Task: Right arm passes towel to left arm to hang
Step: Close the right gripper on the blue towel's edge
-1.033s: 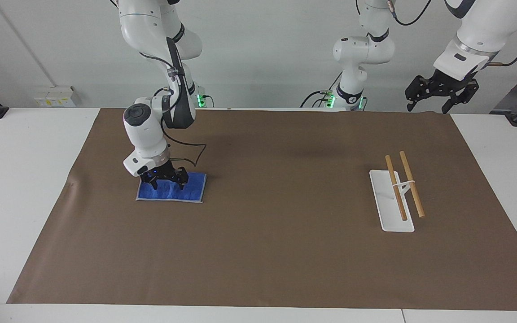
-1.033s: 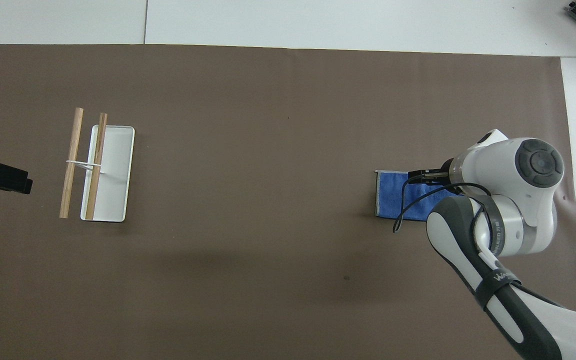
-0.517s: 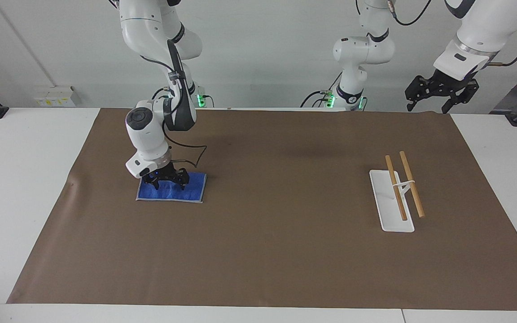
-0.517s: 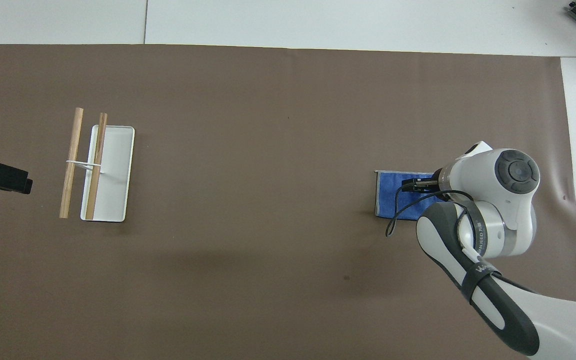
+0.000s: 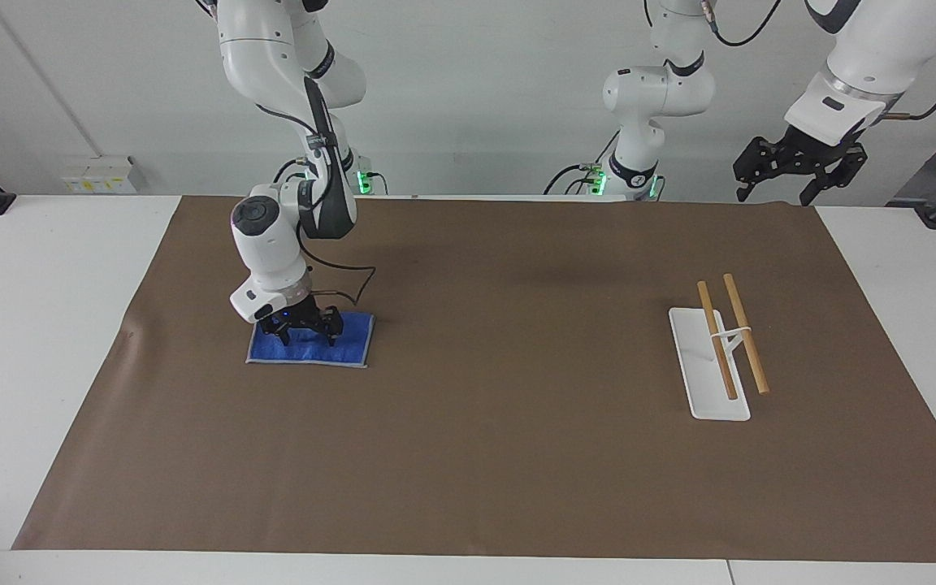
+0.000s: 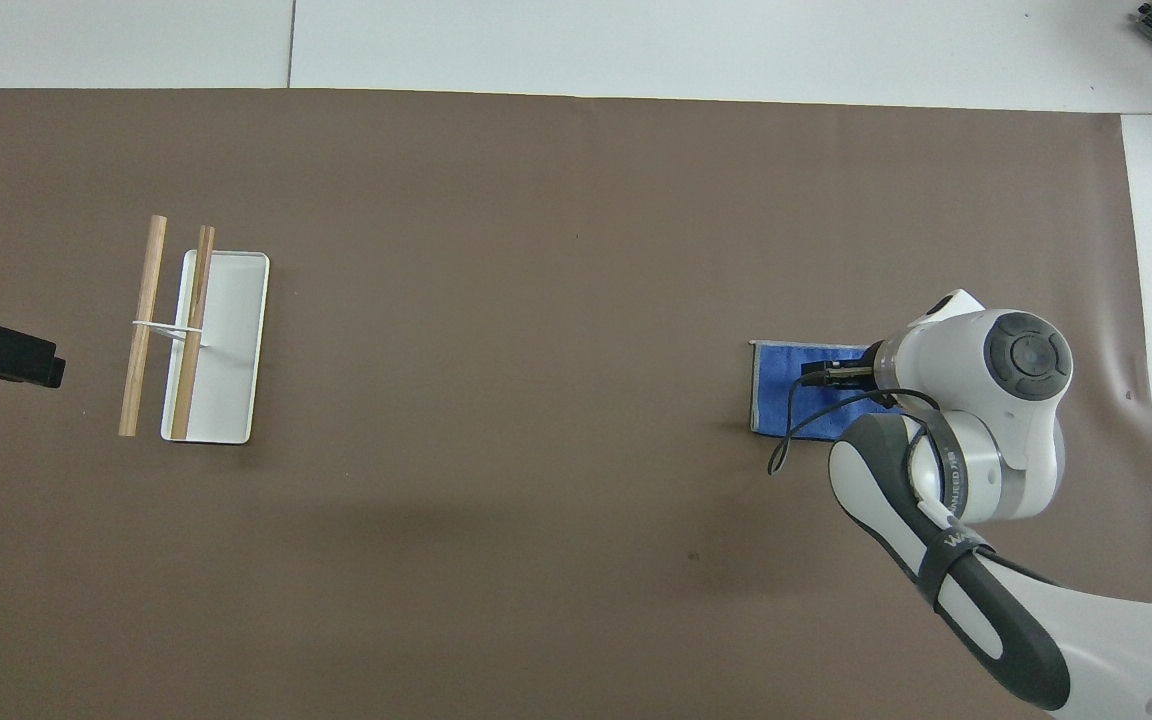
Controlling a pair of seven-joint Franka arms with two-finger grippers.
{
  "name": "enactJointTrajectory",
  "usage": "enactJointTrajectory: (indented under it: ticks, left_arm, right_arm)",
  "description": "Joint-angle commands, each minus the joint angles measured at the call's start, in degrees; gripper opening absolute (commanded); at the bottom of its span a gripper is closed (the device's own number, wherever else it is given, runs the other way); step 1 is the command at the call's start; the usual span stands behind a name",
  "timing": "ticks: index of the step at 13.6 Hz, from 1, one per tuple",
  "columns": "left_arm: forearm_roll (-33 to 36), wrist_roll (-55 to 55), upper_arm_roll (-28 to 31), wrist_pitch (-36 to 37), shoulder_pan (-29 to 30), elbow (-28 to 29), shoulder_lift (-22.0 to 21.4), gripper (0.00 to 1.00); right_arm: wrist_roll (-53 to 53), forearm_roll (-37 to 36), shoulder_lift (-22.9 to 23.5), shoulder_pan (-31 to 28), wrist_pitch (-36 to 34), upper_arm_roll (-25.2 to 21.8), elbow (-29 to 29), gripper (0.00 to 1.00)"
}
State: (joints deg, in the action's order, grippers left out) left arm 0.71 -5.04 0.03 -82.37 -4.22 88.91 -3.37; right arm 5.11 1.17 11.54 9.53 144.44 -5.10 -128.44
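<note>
Towel [image 5: 309,345]: flat on the brown mat [image 5: 484,455], at the right arm's end.
Right gripper [image 5: 302,333]: down on it, fingers spread, nothing pinched yet.
Left gripper [image 5: 797,166]: waits high, spread.
Handling: I judge it soft and light; I would pinch one edge.

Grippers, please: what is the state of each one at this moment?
Left gripper: open, empty, raised over the left arm's end of the table.
Right gripper: open, down on the towel, nothing gripped yet.
</note>
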Motion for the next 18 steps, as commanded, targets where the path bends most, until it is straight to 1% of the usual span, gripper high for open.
enactJointTrajectory:
  ticks: [1,2,3,4,5,6,7,9,12,13,15,16,18]
  left_arm:
    - [0.5,-0.2,-0.1,0.1,0.2,1.4,-1.2,1.00]
    - [0.5,-0.2,-0.1,0.1,0.2,1.4,-1.2,1.00]
    - [0.6,-0.2,-0.1,0.1,0.2,1.4,-1.2,1.00]
    - [0.6,-0.2,-0.1,0.0,0.2,1.4,-1.2,1.00]
    - [0.6,-0.3,-0.1,0.1,0.2,1.4,-1.2,1.00]
    - [0.5,-0.2,-0.1,0.1,0.2,1.4,-1.2,1.00]
    - [0.6,-0.2,-0.1,0.1,0.2,1.4,-1.2,1.00]
    - [0.5,-0.3,-0.1,0.1,0.2,1.4,-1.2,1.00]
    - [0.6,-0.2,-0.1,0.1,0.2,1.4,-1.2,1.00]
    - [0.5,-0.3,-0.1,0.1,0.2,1.4,-1.2,1.00]
    - [0.6,-0.2,-0.1,0.0,0.2,1.4,-1.2,1.00]
    - [0.6,-0.2,-0.1,0.1,0.2,1.4,-1.2,1.00]
    - [0.6,-0.2,-0.1,0.1,0.2,1.4,-1.2,1.00]
  right_arm:
    - [1.1,1.6,-0.2,0.5,1.7,0.2,-0.9,0.74]
    - [1.0,2.9,-0.2,0.7,1.7,0.2,-0.9,0.64]
    - [1.0,3.2,-0.2,0.8,1.7,0.2,-0.9,0.53]
    - [1.2,3.3,-0.2,1.0,1.6,0.2,-0.9,0.32]
    - [2.2,3.3,-0.2,1.1,1.5,0.2,-0.8,0.15]
    - [3.6,3.3,-0.2,1.5,1.5,0.2,-0.6,0.00]
    - [4.8,3.3,-0.2,2.5,1.4,0.1,-0.2,0.00]
    - [5.9,3.3,-0.7,2.6,0.2,0.2,0.6,0.00]
    - [5.5,3.3,-3.1,2.7,-10.2,0.3,6.3,0.00]
    - [5.2,3.3,-4.1,2.7,-12.8,1.1,8.3,0.00]
    - [4.7,3.4,-5.4,2.6,-14.0,3.0,11.1,0.00]
    - [4.4,5.3,-5.3,2.6,-14.4,4.0,13.5,0.00]
    - [3.2,13.4,-5.3,2.6,-14.9,5.2,17.2,0.00]
